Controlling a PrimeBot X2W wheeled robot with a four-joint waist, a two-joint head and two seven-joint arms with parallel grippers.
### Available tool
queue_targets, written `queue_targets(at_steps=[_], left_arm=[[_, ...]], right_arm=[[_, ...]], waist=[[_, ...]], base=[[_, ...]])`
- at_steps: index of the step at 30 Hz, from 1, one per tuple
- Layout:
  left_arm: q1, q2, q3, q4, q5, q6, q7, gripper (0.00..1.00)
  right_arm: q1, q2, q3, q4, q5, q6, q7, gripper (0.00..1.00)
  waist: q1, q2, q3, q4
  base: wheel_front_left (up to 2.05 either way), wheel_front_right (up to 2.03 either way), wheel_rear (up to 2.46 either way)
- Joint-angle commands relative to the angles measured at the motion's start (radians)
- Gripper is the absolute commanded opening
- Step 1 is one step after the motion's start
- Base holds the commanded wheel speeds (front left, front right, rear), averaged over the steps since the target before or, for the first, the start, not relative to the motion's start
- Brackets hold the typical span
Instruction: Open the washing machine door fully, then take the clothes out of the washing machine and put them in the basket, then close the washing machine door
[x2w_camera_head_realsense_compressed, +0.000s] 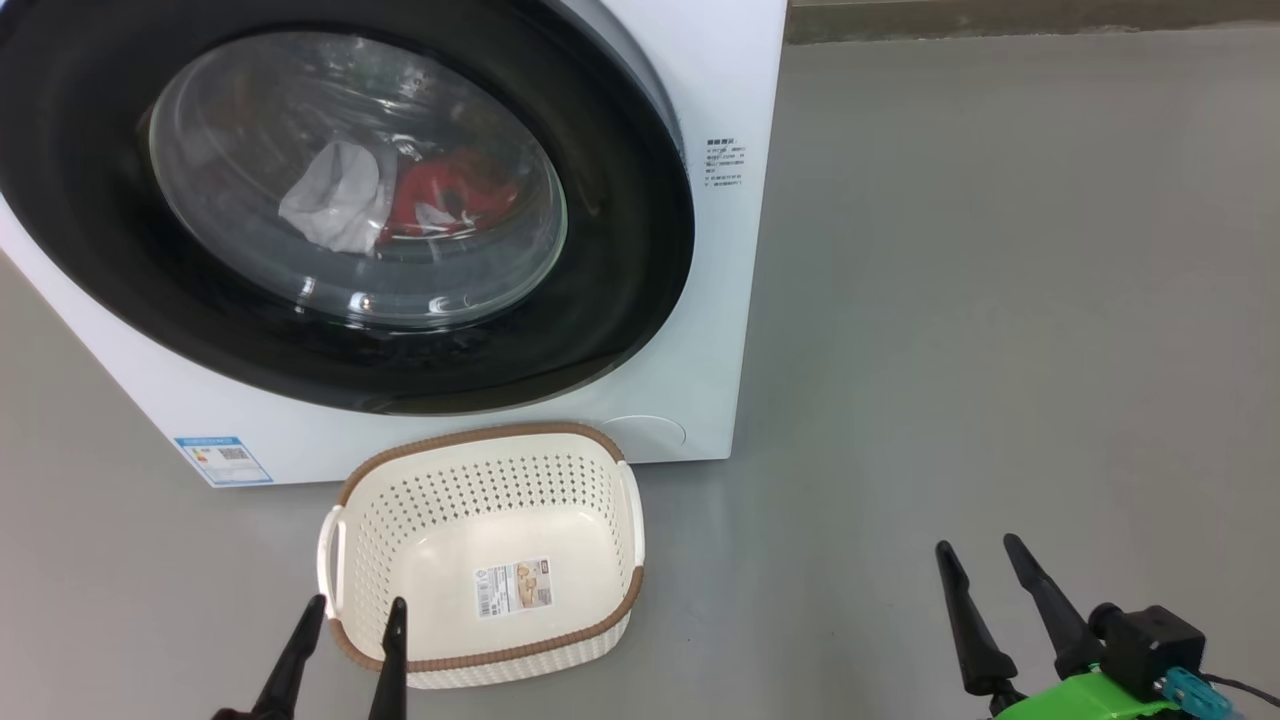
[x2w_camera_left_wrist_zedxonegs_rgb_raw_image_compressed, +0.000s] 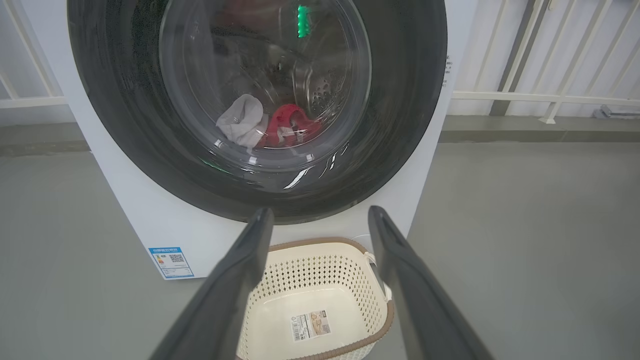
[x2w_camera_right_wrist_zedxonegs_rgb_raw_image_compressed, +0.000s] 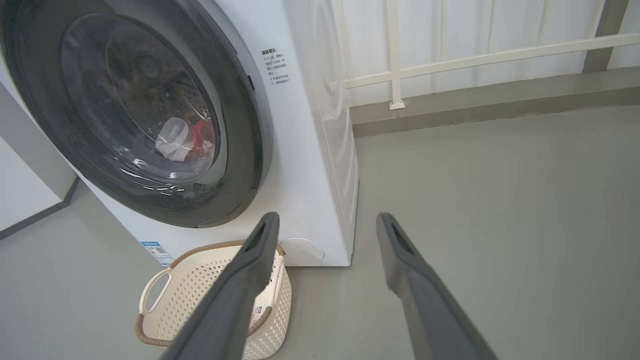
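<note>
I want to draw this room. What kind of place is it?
Probably a laundry corner, maybe a balcony: a big white front-loading washing machine holding red and white clothes, a small cream perforated plastic basket on the grey floor, and white railings behind.

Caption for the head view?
Washing machine door closed, clothes inside, basket empty in front, left gripper and right gripper open.

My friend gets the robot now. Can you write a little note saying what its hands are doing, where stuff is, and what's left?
Left gripper: open, empty, near the basket's front rim.
Right gripper: open, empty, above the floor right of the basket.
Washing machine door: shut.
Clothes: inside the washing machine, seen through the door.
Basket: empty, on the floor before the machine.
Done: nothing yet.
To do: open the door fully, move the clothes to the basket, shut the door.
</note>
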Motion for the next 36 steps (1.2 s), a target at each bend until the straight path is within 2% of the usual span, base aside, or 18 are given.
queue_targets(at_steps=[1,6,18,19,20,29,36], left_arm=[[-0.012,0.008,0.035,-0.018,-0.005,-0.006,-0.012,1.00],[-0.012,0.008,0.048,0.001,-0.062,-0.010,-0.012,1.00],[-0.021,0.008,0.049,0.018,-0.060,-0.021,-0.012,1.00],[-0.021,0.008,0.048,0.018,-0.060,-0.022,-0.012,1.00],[-0.022,0.008,0.048,0.018,-0.060,-0.022,-0.012,1.00],[-0.051,0.008,0.022,0.013,-0.056,-0.029,-0.012,1.00],[-0.098,0.008,-0.008,0.013,-0.068,-0.037,-0.012,1.00]], right_arm=[[0.002,-0.014,0.014,-0.028,0.000,0.000,-0.013,1.00],[0.015,-0.014,-0.004,-0.033,0.008,0.000,-0.013,1.00],[0.016,-0.014,-0.010,-0.038,0.028,0.000,-0.013,1.00],[0.013,-0.014,-0.004,-0.038,0.035,0.000,-0.013,0.40],[0.006,-0.014,0.001,-0.038,0.054,0.000,-0.013,0.00],[-0.184,-0.014,0.031,-0.061,0.300,0.000,-0.013,0.00],[-0.391,-0.019,0.054,-0.074,0.494,0.000,-0.013,0.00]], waist=[[-0.0001,0.0000,0.000,0.000],[-0.0001,0.0000,-0.003,-0.001],[-0.0001,0.0000,-0.002,-0.002],[-0.0001,0.0000,-0.001,-0.002],[-0.0001,0.0000,0.001,-0.002],[-0.0001,0.0000,0.050,0.019],[-0.0001,0.0000,0.126,0.078]], base=[[0.00,0.00,0.00],[0.00,0.00,0.00],[0.00,0.00,0.00],[0.00,0.00,0.00],[0.00,0.00,0.00],[0.00,0.00,0.00],[0.00,0.00,0.00]])
